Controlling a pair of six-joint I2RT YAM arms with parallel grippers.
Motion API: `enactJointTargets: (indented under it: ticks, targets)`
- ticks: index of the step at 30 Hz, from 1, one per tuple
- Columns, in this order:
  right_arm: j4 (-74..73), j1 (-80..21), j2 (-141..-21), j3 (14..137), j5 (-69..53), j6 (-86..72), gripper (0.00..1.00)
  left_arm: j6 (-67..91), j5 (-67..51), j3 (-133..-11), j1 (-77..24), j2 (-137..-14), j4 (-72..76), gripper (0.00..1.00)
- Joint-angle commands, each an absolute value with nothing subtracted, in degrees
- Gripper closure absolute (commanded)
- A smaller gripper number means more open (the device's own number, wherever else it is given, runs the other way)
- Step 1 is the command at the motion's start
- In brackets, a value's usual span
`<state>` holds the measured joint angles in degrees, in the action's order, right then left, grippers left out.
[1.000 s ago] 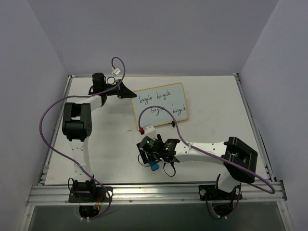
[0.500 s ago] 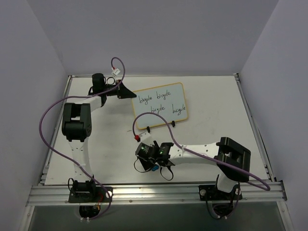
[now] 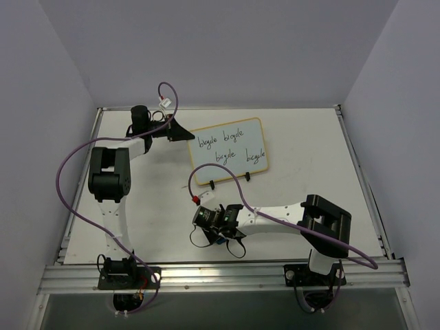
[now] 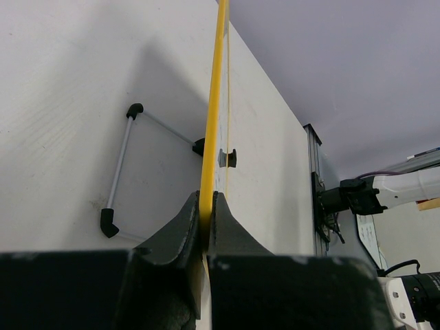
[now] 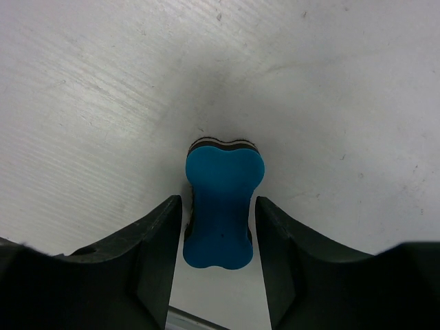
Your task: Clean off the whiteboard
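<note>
The right claw points down at the table, jaws apart, one finger on each side of the blue eraser. The eraser lies flat on the table and sits between the fingers, just beside both. Whether either finger touches it cannot be told.

The whiteboard stands well apart from this claw, farther back on the table and a little to the right. Its near rim and two black feet face the claw. Black handwriting covers its face in two rows.

The left claw is clamped on the board's yellow rim at the left end, with the rim running edge-on between the two closed fingers. In the left wrist view a thin grey wire stand with black tips props the board up from behind.
</note>
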<state>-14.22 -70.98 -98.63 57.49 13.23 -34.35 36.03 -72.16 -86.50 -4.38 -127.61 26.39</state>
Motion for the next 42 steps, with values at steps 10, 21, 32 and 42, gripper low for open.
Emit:
enactJointTargets:
  ticks: [10, 21, 32, 42]
  targets:
    - [-16.61, -71.1, -98.17, 59.24, 14.41, -34.37, 0.69, 32.61, -71.81, -85.17, -3.08, -126.83, 29.0, 0.98]
    - [-16.61, -70.49, -93.71, 60.03, 17.84, -33.67, 0.9, 32.61, -71.72, -84.81, -3.08, -126.48, 29.27, 0.98]
    - [-12.49, -49.06, -82.71, 69.25, 21.88, -19.26, 0.89, 32.26, -71.28, -84.46, -3.34, -125.95, 29.18, 0.98]
    - [4.29, -42.8, -96.91, 80.94, 21.89, -14.06, 0.91, 33.22, -71.01, -83.94, -3.43, -126.03, 30.76, 0.98]
